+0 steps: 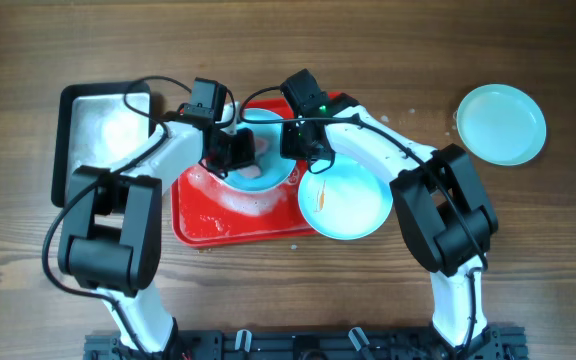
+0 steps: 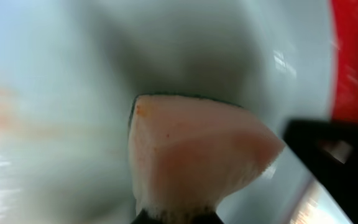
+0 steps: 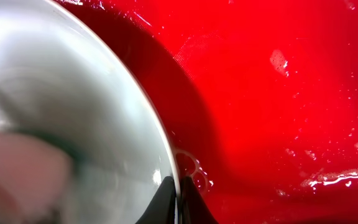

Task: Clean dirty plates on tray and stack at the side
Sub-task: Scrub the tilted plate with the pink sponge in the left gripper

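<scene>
A pale blue plate (image 1: 264,172) is tilted over the red tray (image 1: 200,218). My right gripper (image 1: 294,150) is shut on its rim; in the right wrist view the black fingertips (image 3: 165,202) pinch the plate's edge (image 3: 157,134) above the wet tray (image 3: 278,93). My left gripper (image 1: 240,158) is shut on a pink sponge (image 2: 191,149), which presses against the plate's face (image 2: 55,93). A second plate (image 1: 348,200) with an orange smear lies across the tray's right edge. A third plate (image 1: 501,123) sits on the table at the far right.
A black-rimmed silver pan (image 1: 103,130) stands left of the tray, under my left arm. Suds and water lie on the tray floor (image 3: 340,177). Bare wooden table shows between the second and third plates.
</scene>
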Available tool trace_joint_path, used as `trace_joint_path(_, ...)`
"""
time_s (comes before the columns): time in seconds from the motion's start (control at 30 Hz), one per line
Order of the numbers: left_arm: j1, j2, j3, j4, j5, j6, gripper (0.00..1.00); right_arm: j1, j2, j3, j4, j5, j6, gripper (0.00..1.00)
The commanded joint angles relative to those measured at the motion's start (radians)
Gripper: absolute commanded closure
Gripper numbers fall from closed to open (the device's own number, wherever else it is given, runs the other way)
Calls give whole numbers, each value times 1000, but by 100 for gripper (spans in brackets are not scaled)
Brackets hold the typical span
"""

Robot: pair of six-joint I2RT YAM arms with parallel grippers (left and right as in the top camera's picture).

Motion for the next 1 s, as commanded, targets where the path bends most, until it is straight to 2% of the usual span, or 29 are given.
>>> trace_joint_path(0.0, -55, 111, -92, -58, 229, 45, 96, 22, 41, -4, 5, -32, -16, 96)
trace_joint_path(0.03, -55, 111, -92, -65, 177, 21, 96, 22, 41, -4, 5, -32, -16, 96)
trace_joint_path(0.13, -55, 111, -92, -88, -107, -116, 96, 22, 41, -4, 5, -32, -16, 96)
trace_joint_path(0.33, -29, 110, -88, -98, -491, -209, 96, 22, 41, -4, 4, -33, -18, 96)
trace_joint_path(0.63, 25, 110, 11, -185, -850, -237, 96, 22, 41, -4, 4, -32, -18, 96)
trace_joint_path(0.77, 26, 110, 30, -170, -931, -240, 96, 22, 41, -4, 4, -32, -18, 96)
trace_joint_path(0.97, 24, 111, 29, -31, -917, -238, 96, 22, 41, -4, 3, -32, -18, 96)
